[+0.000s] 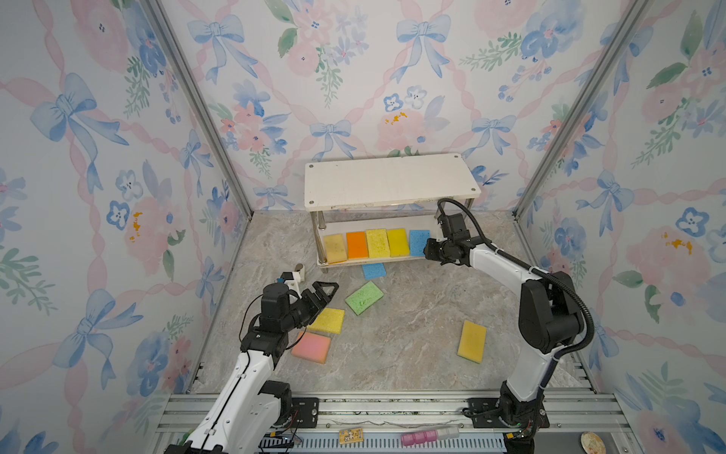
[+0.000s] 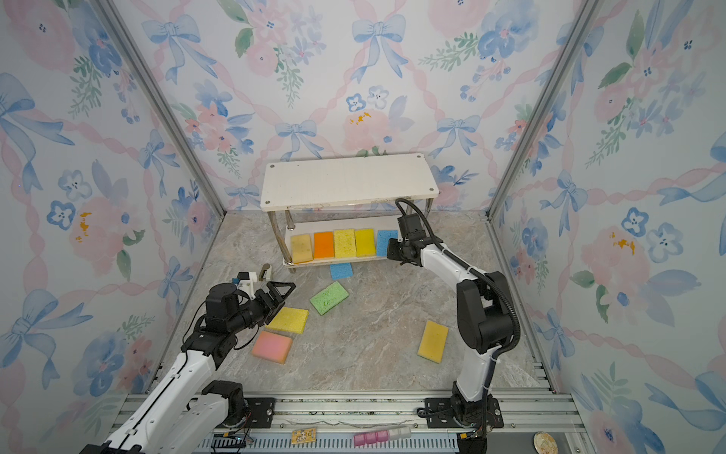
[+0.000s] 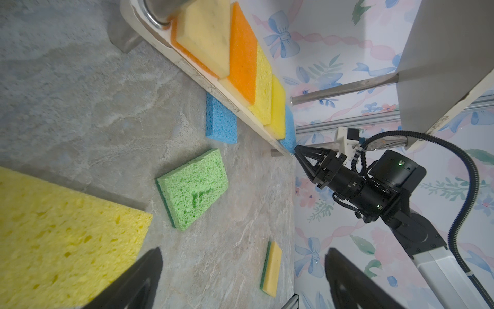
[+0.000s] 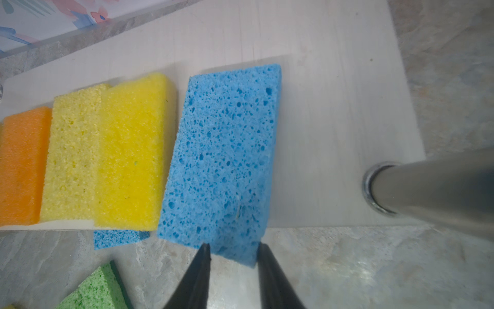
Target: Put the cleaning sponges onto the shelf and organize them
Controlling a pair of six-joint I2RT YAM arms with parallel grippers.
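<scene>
Progress stands near the halfway mark, as we judge it: five flat, porous rectangular sponges lie side by side along the lower board (image 4: 334, 133) of the white two-tier shelf with shiny metal posts (image 2: 349, 182), and five more wait on the grey marbled tabletop (image 1: 412, 353). We read the row as a tan-yellow sponge (image 1: 335, 248), an orange sponge (image 1: 356, 245), a pale yellow sponge (image 1: 377, 243), a bright yellow sponge (image 1: 398, 242) and a blue shelf sponge (image 4: 222, 149), the last set a little askew, with its near end overhanging the board's front edge. The right gripper (image 4: 232, 250) has its fingers partly parted astride that overhanging end; we see no squeeze on it, and the sponge rests on the board. Left to shelve are a second blue sponge (image 1: 373, 271) partly tucked under the board's front edge, a green sponge (image 1: 364, 297), a yellow pitted sponge (image 1: 327, 320), a pink sponge (image 1: 311, 346) and a golden-yellow sponge with a green backing (image 1: 472, 340), all lying flat. The left gripper (image 1: 328, 293) hovers over the yellow pitted sponge, fingers spread wide and empty. The upper board (image 1: 393, 184) is bare. We judge the blue shelf sponge wants a nudge inward to square the row.
</scene>
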